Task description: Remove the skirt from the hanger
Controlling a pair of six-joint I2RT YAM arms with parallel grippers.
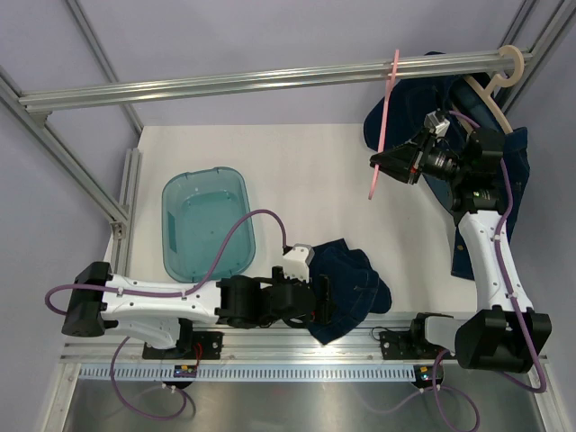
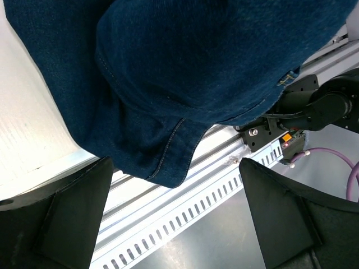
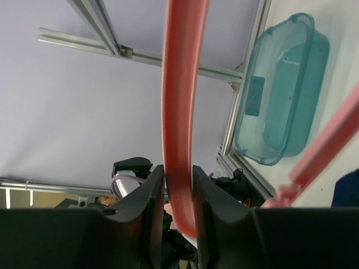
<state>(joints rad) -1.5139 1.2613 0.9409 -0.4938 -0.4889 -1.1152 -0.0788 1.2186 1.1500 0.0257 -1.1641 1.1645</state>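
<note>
Around both claws: lavender walls [image 1: 225, 36] and an aluminium frame. Beneath them: a white table [image 1: 306, 171], with a slotted metal strip along its near edge. Above and behind the right claw [image 1: 382, 166]: a horizontal rail [image 1: 270, 79] spanning the frame. Behind the right arm, hung off the rail's far end: a dark denim garment [image 1: 517, 180] on a wooden hanger [image 1: 504, 67]. Off to the far side of the left arm: a teal plastic bin [image 1: 166, 225], resting flat on the table.

Just ahead of the left claw [image 1: 322, 301]: the skirt [image 1: 355, 288], dark blue denim, crumpled on the table and off its hanger, one hemmed corner drooping over the near edge. Left claw spread as wide as can be, gripping nothing, fingers [image 2: 73, 218] either side of that drooping corner in the wrist view.

Right claw raised high, nearly closed, pinched onto the pink hanger [image 1: 384, 117]. Hooked over the rail above the claw, bare of any garment, its bar running up between the two pads [image 3: 154, 190].
</note>
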